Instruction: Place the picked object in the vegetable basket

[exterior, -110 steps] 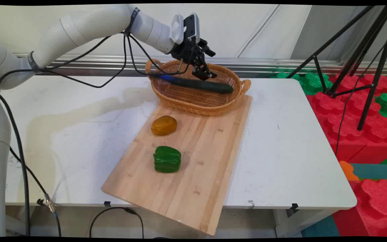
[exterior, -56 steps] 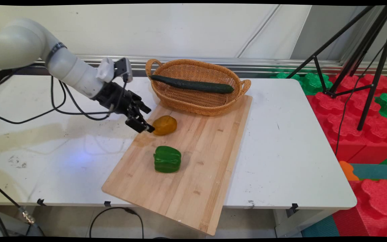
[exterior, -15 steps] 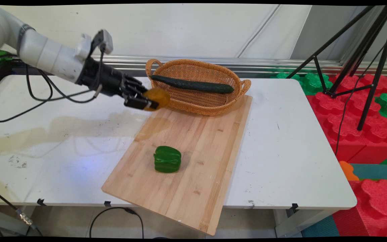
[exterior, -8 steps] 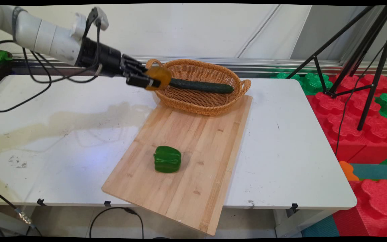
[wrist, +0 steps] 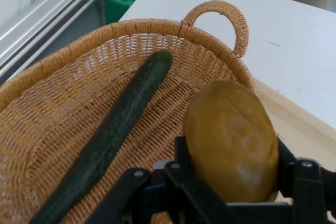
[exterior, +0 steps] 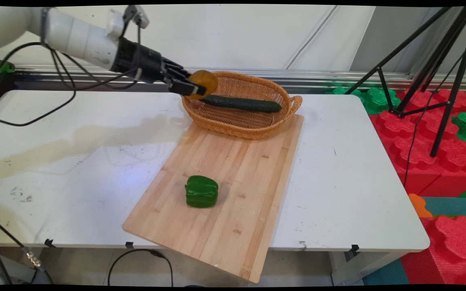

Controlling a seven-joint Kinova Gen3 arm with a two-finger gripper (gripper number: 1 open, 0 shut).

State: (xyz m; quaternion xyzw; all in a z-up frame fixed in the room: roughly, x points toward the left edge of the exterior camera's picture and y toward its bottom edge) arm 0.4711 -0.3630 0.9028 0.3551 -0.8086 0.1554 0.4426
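My gripper [exterior: 195,87] [wrist: 231,174] is shut on a yellow-brown potato [exterior: 203,83] [wrist: 231,140], held in the air over the left rim of a wicker basket [exterior: 233,121] [wrist: 58,108]. A long dark green cucumber [exterior: 241,103] [wrist: 107,135] lies inside the basket, just beyond the potato. The basket stands at the far end of a wooden cutting board [exterior: 233,190]. A green bell pepper [exterior: 201,191] sits on the board nearer the front.
The white table [exterior: 350,169] [wrist: 294,30] carries the board. A black tripod [exterior: 431,68] and red and green foam blocks [exterior: 443,161] stand off the table's right side. Black cables [exterior: 67,81] hang from the arm at left.
The gripper left the cucumber in the basket, came down to the potato on the board, shut on it and lifted it up and right to the basket's left rim.
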